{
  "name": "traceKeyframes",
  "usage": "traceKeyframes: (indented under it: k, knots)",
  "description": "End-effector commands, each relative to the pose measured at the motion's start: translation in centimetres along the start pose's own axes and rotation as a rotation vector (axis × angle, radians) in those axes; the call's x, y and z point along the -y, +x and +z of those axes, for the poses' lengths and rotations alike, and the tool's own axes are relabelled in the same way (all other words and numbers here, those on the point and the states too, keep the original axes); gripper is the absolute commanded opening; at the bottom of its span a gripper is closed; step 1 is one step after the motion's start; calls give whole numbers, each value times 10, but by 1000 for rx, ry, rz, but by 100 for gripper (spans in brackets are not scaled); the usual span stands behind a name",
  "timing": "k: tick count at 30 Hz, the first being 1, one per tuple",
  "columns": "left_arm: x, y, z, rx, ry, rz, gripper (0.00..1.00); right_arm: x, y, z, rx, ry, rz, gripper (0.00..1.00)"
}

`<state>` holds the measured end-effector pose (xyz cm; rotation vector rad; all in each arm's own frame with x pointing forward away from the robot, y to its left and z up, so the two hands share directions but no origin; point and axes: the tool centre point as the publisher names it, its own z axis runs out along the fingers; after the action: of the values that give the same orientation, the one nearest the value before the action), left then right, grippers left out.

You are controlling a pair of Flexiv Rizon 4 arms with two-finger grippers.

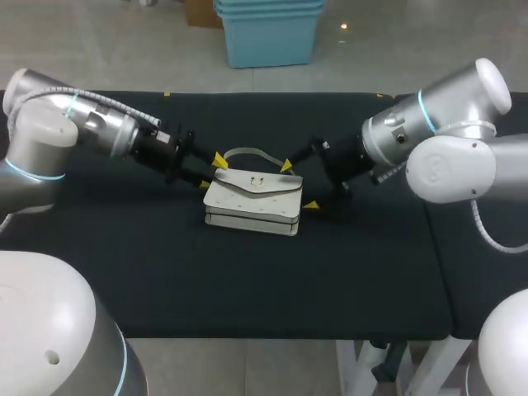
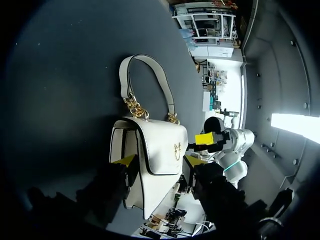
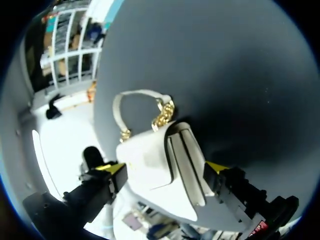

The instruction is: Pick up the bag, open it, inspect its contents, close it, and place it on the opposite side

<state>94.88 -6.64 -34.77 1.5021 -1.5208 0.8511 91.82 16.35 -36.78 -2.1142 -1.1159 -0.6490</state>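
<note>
Bag lies flap-closed, contents hidden; left gripper and right gripper gape astride its ends.

White bag lies on the table, left gripper and right gripper spread wide at its ends

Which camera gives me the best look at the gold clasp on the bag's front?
The left wrist view: the gold clasp sits in plain sight on the front of the white bag. The head view shows it only as a tiny mark on the bag. In the right wrist view I cannot make it out.
</note>
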Motion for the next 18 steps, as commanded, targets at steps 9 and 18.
traceKeyframes:
  k: [9,18]
  knots:
    - [9,-14,16,-19,0,-36,45,1,7,9,-55,32,27,59]
    - [13,-25,21,-24,-1,-50,42,-1,-7,28,-46,63,55,78]
